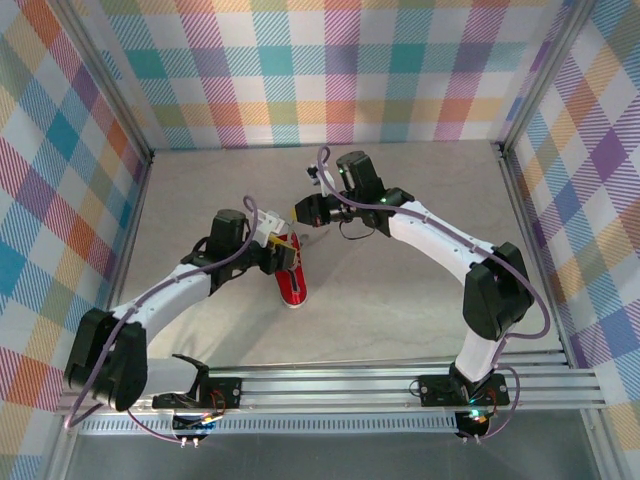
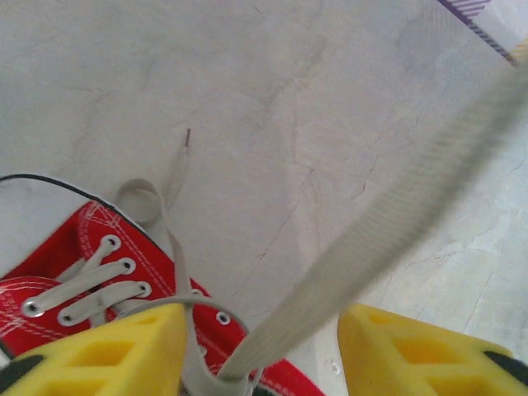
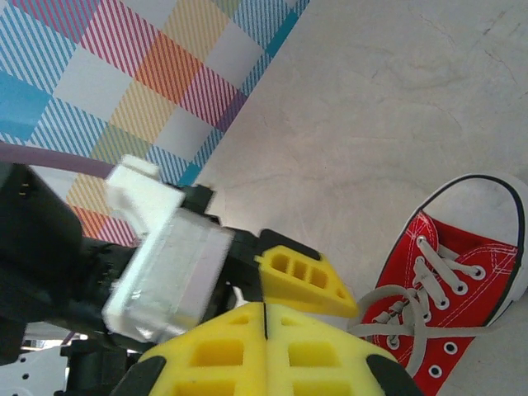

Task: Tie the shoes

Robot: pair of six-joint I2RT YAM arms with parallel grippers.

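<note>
The red sneaker [image 1: 292, 278] lies mid-table, its white toe cap toward the back wall. My left gripper [image 1: 280, 252] hovers over the shoe's tongue end. In the left wrist view its yellow fingers [image 2: 107, 351] stand wide apart above the red sneaker [image 2: 78, 239], open. A taut whitish lace [image 2: 396, 223] runs from the eyelets up between them to the upper right. My right gripper [image 1: 303, 213] sits just behind the shoe. In the right wrist view it [image 3: 266, 318] is pressed shut, and a lace [image 3: 429, 330] from the red sneaker [image 3: 487, 247] leads in under its fingers.
Another lace end [image 2: 177, 169] lies slack on the grey tabletop [image 1: 420, 290] beside the shoe. Plaid walls [image 1: 330, 70] enclose the back and both sides. An aluminium rail [image 1: 400, 385] runs along the near edge by the arm bases.
</note>
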